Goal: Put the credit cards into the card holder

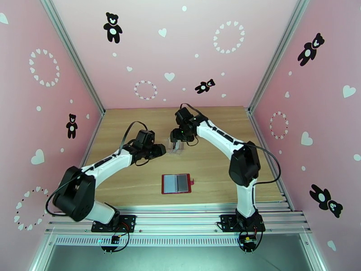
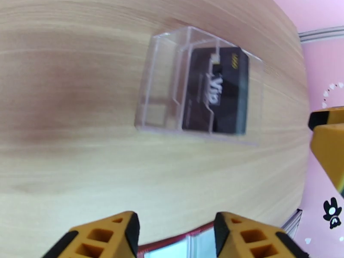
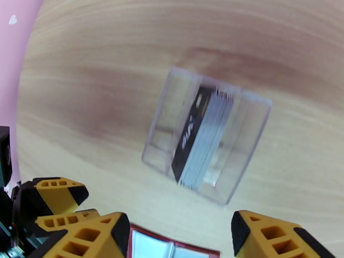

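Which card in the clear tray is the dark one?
The VIP card, outermost of them; the other cards beside it show whitish-grey edges.

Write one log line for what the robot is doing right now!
cards: standing in tray | wallet: lying open | left gripper: open, empty | right gripper: open, empty

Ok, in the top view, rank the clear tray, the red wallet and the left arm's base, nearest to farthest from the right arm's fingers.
1. Clear tray, right next to the right arm's fingers, mid-table.
2. Red wallet, centre, toward the near edge.
3. Left arm's base, near-left corner.
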### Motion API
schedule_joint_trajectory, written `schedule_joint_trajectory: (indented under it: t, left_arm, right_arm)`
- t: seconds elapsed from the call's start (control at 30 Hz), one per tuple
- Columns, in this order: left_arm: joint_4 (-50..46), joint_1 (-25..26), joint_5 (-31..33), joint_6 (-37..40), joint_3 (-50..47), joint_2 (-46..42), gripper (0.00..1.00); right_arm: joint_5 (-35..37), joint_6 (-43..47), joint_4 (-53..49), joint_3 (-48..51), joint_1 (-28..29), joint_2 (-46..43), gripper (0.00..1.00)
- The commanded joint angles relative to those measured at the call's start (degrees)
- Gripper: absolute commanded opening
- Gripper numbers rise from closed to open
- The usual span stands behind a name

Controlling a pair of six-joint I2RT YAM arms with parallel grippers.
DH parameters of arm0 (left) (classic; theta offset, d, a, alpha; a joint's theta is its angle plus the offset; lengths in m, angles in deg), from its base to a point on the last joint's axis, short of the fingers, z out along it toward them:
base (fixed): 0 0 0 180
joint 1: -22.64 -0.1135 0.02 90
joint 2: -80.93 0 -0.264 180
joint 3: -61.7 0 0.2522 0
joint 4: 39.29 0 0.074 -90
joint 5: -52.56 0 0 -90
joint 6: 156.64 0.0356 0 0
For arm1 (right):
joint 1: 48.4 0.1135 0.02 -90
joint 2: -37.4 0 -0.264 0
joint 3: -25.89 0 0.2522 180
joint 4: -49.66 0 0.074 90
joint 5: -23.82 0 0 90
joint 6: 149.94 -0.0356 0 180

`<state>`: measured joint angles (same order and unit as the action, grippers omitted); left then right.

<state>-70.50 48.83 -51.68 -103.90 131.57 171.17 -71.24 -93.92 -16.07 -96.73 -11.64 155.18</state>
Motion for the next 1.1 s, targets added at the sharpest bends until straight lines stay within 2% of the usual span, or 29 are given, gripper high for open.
schedule_joint_trajectory:
  t: [0.0,0.2,0.37,0.5,0.83,1.07]
  left_arm:
    - [0.8,-0.9,-1.6,1.2,5.0,5.9,0.5]
    - [-0.9,-1.2,-1.6,3.7,16.4,17.8,0.46]
    - [-5.0,-1.6,2.2,5.5,23.0,23.1,0.43]
    - [-5.4,-1.8,1.6,5.7,25.5,26.4,0.39]
    - [-1.3,-0.7,-2.4,3.9,23.6,28.6,0.3]
    - [1.8,3.7,-2.9,2.0,22.5,29.2,0.27]
  right_arm:
    - [4.1,1.7,-8.0,-5.8,-0.6,3.3,0.68]
    - [0.3,1.9,-7.8,-6.3,-2.4,4.4,0.68]
    - [-0.1,2.8,-7.1,-3.8,-2.9,2.1,0.68]
    - [-1.2,2.6,-5.1,0.1,-3.6,-0.2,0.68]
    - [-1.6,2.4,-3.7,3.8,-4.3,-2.3,0.68]
    - [-1.5,2.5,-2.0,8.5,-5.8,-5.3,0.68]
